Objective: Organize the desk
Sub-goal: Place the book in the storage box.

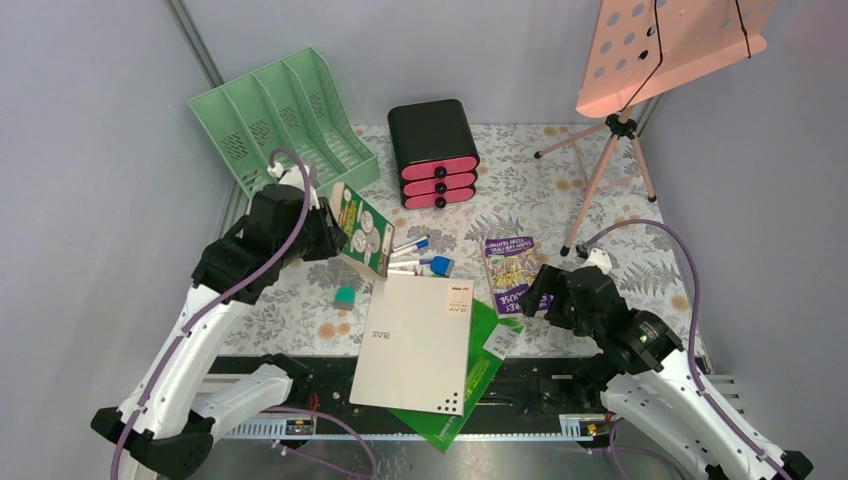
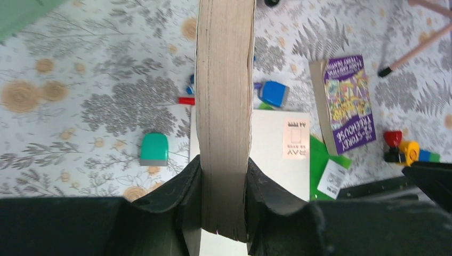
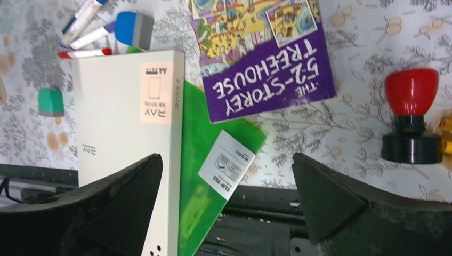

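1. Top external view: the tabletop (image 1: pixel 560 200) spreads out in front of both arms, its fern-printed cloth running from the black rail at the near edge to the back wall.
   - The left gripper (image 1: pixel 335 235) is clamped on a green-covered book (image 1: pixel 362 228), held on edge clear of the cloth, near the mint file rack (image 1: pixel 285 115).
   - The right gripper (image 1: pixel 535 290) hovers with its jaws wide apart, just beside a purple paperback (image 1: pixel 510 270).
   - A white box (image 1: pixel 420 345) lies across a green folder (image 1: pixel 470 385); both overhang the rail.

2. Left wrist view: the left gripper (image 2: pixel 224 176) pinches the book (image 2: pixel 224 80) across its page block, one finger on each cover.
   - The book looks thick, stiff and fairly heavy, so a grip near the middle seems sound.
   - Below it the tabletop (image 2: pixel 80 64) carries a teal stamp (image 2: pixel 154 149).

3. Right wrist view: the right gripper (image 3: pixel 226 165) is empty and spread, hanging at the paperback's edge, on the side away from the box (image 3: pixel 128 149).
   - The paperback lies flat on the tabletop (image 3: pixel 362 32). It is probably light and bendy, so it is best pinched at an edge, though the soft cloth may bunch under a finger.
   - A red stamp (image 3: pixel 411 114) stands upright nearby and looks easy to tip over.
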`<state>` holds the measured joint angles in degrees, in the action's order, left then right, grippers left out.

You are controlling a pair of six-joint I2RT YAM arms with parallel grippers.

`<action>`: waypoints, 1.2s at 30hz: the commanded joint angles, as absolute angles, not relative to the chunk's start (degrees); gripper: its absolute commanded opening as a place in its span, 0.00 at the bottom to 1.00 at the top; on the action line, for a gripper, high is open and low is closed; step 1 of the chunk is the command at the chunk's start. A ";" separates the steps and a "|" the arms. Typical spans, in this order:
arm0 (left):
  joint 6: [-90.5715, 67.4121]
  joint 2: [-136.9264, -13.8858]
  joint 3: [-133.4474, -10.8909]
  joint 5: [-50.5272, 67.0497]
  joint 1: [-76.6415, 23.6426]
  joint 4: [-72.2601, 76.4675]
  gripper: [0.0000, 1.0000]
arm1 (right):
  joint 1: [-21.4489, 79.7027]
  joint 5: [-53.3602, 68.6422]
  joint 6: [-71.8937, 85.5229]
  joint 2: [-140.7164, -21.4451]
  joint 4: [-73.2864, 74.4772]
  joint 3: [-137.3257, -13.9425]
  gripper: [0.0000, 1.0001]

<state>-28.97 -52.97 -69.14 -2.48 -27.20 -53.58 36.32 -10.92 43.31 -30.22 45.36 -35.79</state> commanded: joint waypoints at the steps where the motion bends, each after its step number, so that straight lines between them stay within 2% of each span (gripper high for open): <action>1: -29.87 -55.50 -77.44 -13.17 -26.68 -52.46 0.00 | 36.16 -15.73 41.83 -30.25 37.65 -34.92 0.99; 11: -31.97 -64.71 -86.64 -16.00 -23.62 -56.14 0.00 | 36.21 -17.09 41.30 -28.21 35.82 -31.75 1.00; 26: -32.29 -68.70 -90.53 -13.77 -11.82 -54.06 0.00 | 36.15 -16.34 42.26 -27.34 33.84 -29.57 0.99; 36: -30.32 -72.76 -94.21 -18.44 -5.53 -53.15 0.00 | 36.17 -15.77 41.56 -26.60 33.73 -29.31 1.00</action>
